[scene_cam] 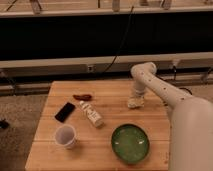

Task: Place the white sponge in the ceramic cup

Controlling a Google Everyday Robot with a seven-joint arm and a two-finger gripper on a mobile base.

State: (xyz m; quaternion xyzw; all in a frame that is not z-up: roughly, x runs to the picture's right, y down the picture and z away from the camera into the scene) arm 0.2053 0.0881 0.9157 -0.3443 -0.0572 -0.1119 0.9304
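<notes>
Currently the gripper [135, 99] sits low on the table [115, 90], far right, jaws pinched shut on the white sponge [134, 104]. You should find it light, soft and squashy; grip across its middle. The ceramic cup [65, 136] stands well apart, front left.

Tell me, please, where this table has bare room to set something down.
Bare wood lies between the ceramic cup and green bowl, and between the bottle and the white sponge, where the gripper is clamped. The left middle is crowded: phone, bottle and red object sit close.
</notes>
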